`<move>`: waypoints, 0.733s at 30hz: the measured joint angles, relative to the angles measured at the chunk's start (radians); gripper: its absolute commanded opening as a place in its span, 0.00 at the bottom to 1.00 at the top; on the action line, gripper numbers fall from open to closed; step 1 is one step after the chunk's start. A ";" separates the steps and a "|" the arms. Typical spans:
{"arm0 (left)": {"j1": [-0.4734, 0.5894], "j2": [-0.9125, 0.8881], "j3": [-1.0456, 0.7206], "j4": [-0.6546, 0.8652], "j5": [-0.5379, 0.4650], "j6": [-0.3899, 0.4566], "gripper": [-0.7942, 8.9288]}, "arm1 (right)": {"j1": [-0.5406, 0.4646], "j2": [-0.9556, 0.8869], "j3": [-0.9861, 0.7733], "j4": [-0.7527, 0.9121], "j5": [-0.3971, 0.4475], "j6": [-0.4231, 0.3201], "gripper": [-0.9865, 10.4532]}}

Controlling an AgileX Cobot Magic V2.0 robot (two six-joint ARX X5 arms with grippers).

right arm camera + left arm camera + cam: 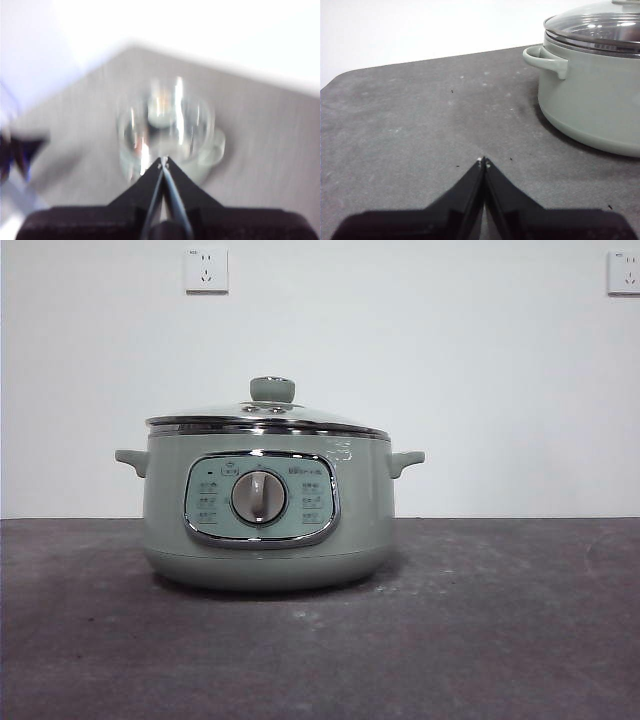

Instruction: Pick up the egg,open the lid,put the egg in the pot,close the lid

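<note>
Sage-green pot, lid seated; no egg visible. Left gripper and right gripper both pressed together, empty. Likely next: locate egg.

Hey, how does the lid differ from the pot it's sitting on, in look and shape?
The lid is clear glass with a shiny metal rim; the pot is opaque sage green. The lid is a shallow dome; the pot is deep and rounded. The lid carries one knob on top, while the pot has two side handles and a front panel with a grey dial. Both are round, and the lid's knob matches the pot's green.
</note>
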 measured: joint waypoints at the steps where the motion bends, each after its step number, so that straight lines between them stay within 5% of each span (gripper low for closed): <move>1: 0.000 0.000 0.000 0.000 0.000 0.000 0.08 | -0.040 -0.053 -0.049 0.042 -0.006 -0.002 0.09; 5: 0.000 0.000 0.000 0.000 0.000 0.000 0.08 | -0.159 -0.277 -0.321 0.247 -0.006 -0.023 0.09; 15: 0.000 0.000 0.000 0.000 0.000 0.000 0.08 | -0.171 -0.612 -0.976 0.703 0.002 0.014 0.09; 22: 0.000 0.000 0.000 0.000 0.000 0.000 0.08 | -0.171 -0.753 -1.314 0.912 0.171 0.122 0.09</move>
